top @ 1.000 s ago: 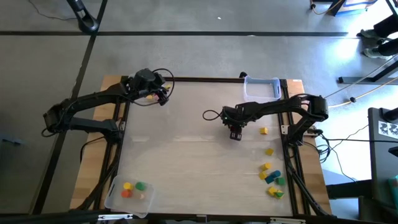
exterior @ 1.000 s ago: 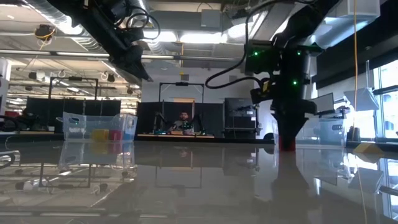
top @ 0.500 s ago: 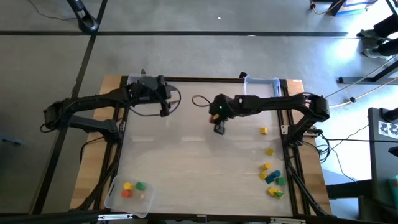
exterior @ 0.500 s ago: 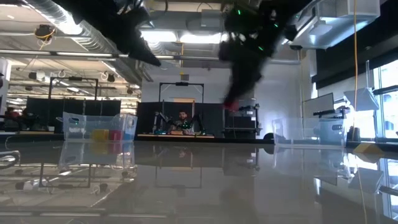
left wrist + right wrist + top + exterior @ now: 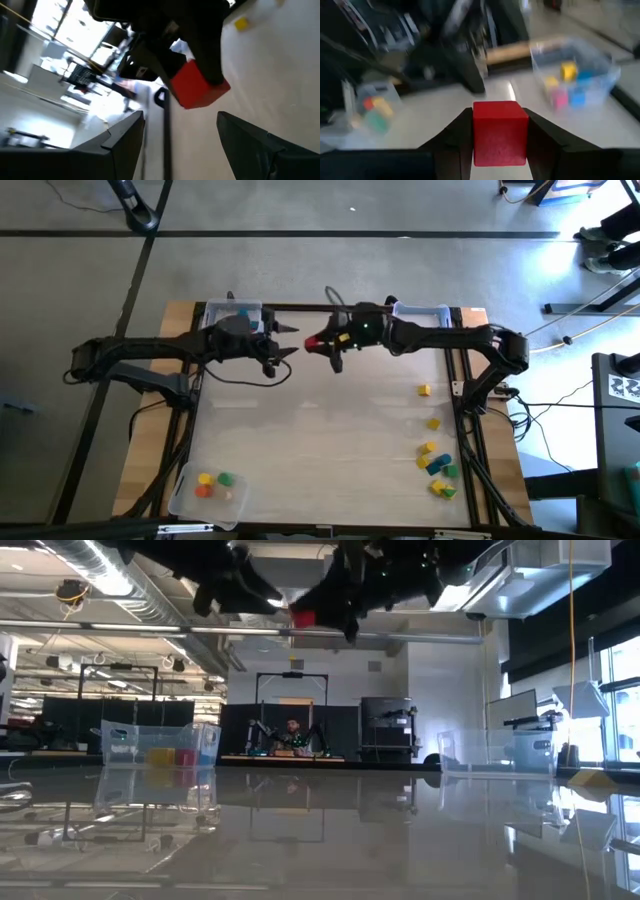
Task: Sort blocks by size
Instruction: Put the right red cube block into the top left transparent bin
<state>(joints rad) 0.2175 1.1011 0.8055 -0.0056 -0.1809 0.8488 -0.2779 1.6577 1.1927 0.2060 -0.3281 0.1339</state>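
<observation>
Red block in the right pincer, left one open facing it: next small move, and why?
Probably ease the right pincer forward so the red block sits between the left pincer fingers, then close the left. The block is held above the table's far edge; the left is open, a short gap away and facing it. That looks like a handover, though I can't be sure.

I see the right gripper clamped on a red block; beyond it a clear tray with yellow, pink and blue blocks; the other arm close ahead.
</observation>
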